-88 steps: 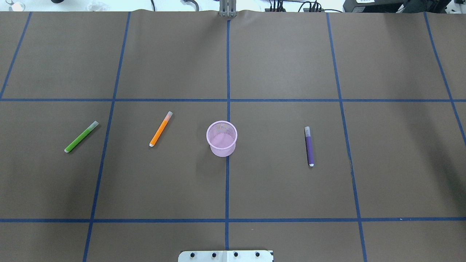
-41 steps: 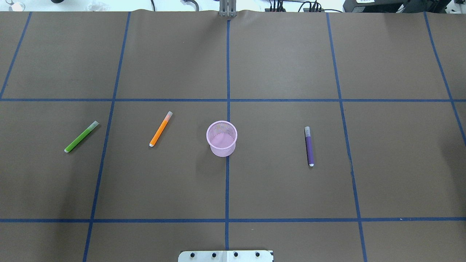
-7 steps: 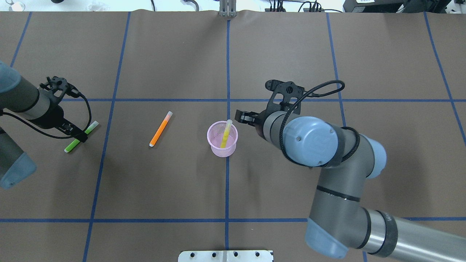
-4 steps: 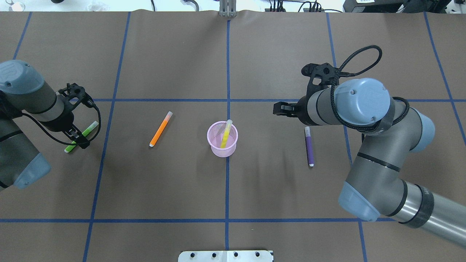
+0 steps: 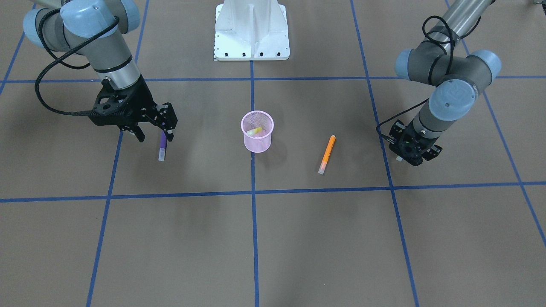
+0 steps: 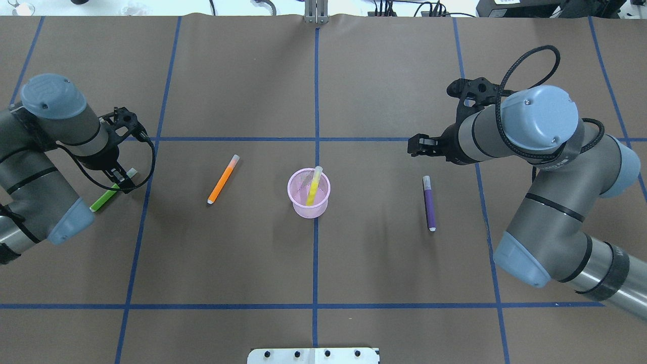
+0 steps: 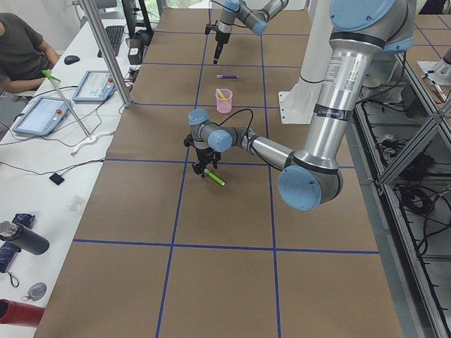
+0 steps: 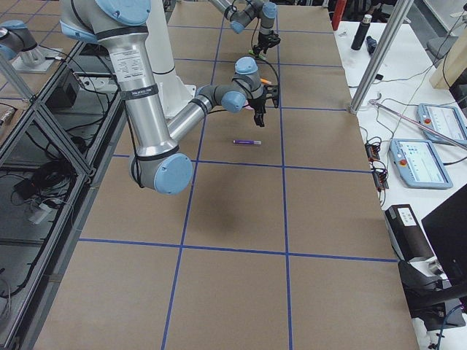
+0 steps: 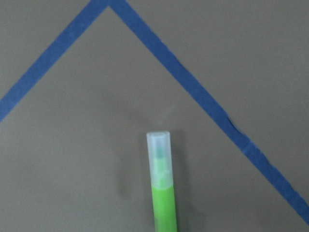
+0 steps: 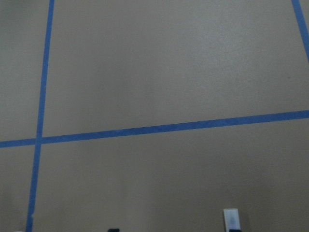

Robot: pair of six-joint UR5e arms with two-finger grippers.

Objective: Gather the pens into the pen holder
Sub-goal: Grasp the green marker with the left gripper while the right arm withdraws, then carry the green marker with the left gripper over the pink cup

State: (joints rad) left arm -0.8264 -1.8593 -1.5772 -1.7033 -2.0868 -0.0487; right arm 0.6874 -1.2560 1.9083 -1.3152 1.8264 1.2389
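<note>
My released right hand (image 5: 155, 137) hangs over the purple pen (image 6: 429, 202), right of the pen holder (image 6: 308, 194); left hand (image 6: 120, 183) at green pen (image 6: 102, 201), grip I cannot tell.

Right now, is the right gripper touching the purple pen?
Apart. The overhead view shows bare table between the right gripper and the purple pen, which lies flat.

The table (image 6: 394, 76) was covered with a matt brown, paper-like sheet crossed by smooth blue tape lines (image 6: 317, 101). The pen holder (image 6: 309, 209) was fine pink wire mesh with a dull sheen. The green pen (image 9: 163, 203) looked like smooth plastic with a frosted, translucent end. The right arm (image 6: 548, 222) had satin grey metal tubing, glossy blue-grey plastic joint caps (image 6: 540, 116) and a matt black cable (image 6: 525, 54).
</note>
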